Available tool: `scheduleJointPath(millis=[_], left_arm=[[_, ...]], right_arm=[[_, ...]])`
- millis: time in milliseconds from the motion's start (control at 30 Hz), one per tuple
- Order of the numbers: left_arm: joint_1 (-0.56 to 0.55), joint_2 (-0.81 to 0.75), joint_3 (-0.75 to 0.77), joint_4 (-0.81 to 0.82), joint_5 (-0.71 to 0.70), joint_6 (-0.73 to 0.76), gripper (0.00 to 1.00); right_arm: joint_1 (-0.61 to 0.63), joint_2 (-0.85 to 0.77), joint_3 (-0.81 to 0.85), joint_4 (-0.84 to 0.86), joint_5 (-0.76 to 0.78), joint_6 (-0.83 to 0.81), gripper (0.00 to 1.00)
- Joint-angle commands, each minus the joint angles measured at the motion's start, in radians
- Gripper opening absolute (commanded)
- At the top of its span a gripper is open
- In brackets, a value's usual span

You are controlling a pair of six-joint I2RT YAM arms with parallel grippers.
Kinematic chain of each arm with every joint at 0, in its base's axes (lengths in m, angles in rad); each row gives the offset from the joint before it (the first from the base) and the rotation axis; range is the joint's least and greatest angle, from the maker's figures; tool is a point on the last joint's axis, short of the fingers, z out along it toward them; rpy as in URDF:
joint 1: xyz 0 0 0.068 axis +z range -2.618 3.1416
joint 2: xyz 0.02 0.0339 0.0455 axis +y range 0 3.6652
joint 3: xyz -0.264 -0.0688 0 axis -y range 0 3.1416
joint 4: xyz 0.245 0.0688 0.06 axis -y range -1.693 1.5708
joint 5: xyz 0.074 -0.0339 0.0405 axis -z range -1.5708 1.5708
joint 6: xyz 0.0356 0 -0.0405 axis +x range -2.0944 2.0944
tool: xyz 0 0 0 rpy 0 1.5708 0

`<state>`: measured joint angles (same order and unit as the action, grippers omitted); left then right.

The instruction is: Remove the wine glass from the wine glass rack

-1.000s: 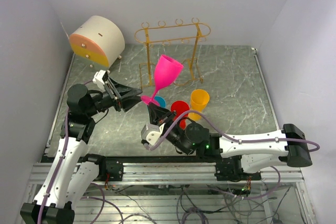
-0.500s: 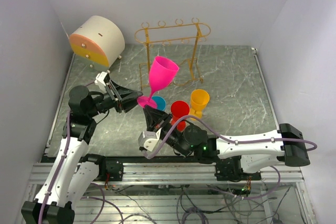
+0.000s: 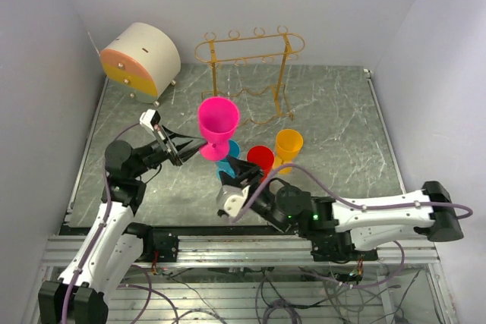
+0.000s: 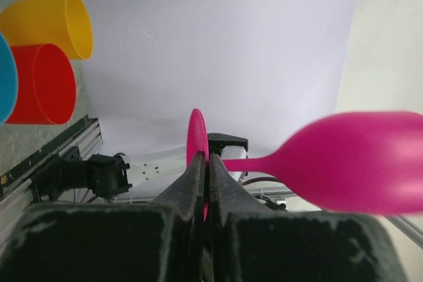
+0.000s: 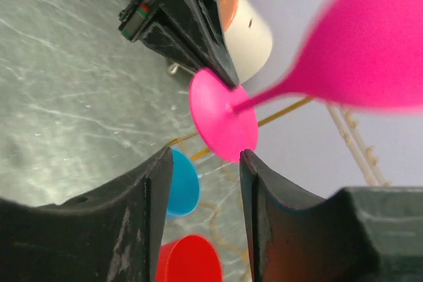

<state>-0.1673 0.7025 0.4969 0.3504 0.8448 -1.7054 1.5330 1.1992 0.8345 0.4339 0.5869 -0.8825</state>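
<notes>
Pink wine glass (image 3: 218,121) hung over tabletop centre, clear of wire rack (image 3: 283,73) near far edge. Left gripper (image 3: 196,148) jaws clamped on its foot; right gripper (image 3: 239,166) jaws spread below, not touching.

No readable text, labels or numbers, perhaps lost to blur

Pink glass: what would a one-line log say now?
glass: off rack, held aloft | left gripper: shut on foot | right gripper: open, near foot
</notes>
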Motion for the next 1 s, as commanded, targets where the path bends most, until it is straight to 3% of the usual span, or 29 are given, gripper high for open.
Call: scheduleJointPath(millis=[0,133,233,400,433,467,500,633,767,800,833,867,967], left_arm=[[0.005,0.009,-0.123,0.434,-0.092,-0.125,0.07],[0.005,0.054,-0.193,0.648,-0.140,-0.150,0.07],[0.005,0.088,-0.179,0.661,-0.115,-0.067,0.07],[0.005,0.073,-0.091,0.398,-0.079,0.190,0.07],[0.005,0.062,-0.060,0.301,-0.080,0.256,0.07],[0.005,0.049,-0.014,0.156,-0.090,0.359,0.07],[0.005,0.038,0.023,0.055,-0.100,0.435,0.07],[0.005,0.002,0.158,-0.284,-0.182,0.674,0.07],[0.005,-0.007,0.239,-0.451,-0.245,0.787,0.07],[0.005,-0.005,0.250,-0.476,-0.253,0.801,0.07],[0.005,-0.005,0.268,-0.502,-0.263,0.822,0.07],[0.005,-0.003,0.282,-0.544,-0.276,0.839,0.07],[0.005,0.000,0.319,-0.617,-0.309,0.878,0.07]], right_arm=[[0.009,-0.136,0.053,-0.331,0.114,0.348,0.46],[0.010,-0.229,0.134,-0.628,0.174,0.618,0.46],[0.010,-0.245,0.230,-0.803,0.246,0.799,0.42],[-0.002,-0.162,0.456,-1.109,0.367,0.992,0.28],[-0.020,-0.125,0.519,-1.162,0.375,1.030,0.21],[-0.055,-0.097,0.578,-1.219,0.365,1.061,0.00],[-0.102,-0.070,0.664,-1.260,0.329,1.083,0.00],[-0.365,-0.014,0.832,-1.297,0.069,1.090,0.00],[-0.517,0.043,0.971,-1.323,-0.092,1.113,0.00],[-0.525,0.053,1.000,-1.328,-0.122,1.116,0.08],[-0.529,0.063,1.024,-1.325,-0.169,1.110,0.27],[-0.529,0.066,1.042,-1.316,-0.226,1.103,0.35],[-0.529,0.060,1.053,-1.276,-0.425,1.083,0.44]])
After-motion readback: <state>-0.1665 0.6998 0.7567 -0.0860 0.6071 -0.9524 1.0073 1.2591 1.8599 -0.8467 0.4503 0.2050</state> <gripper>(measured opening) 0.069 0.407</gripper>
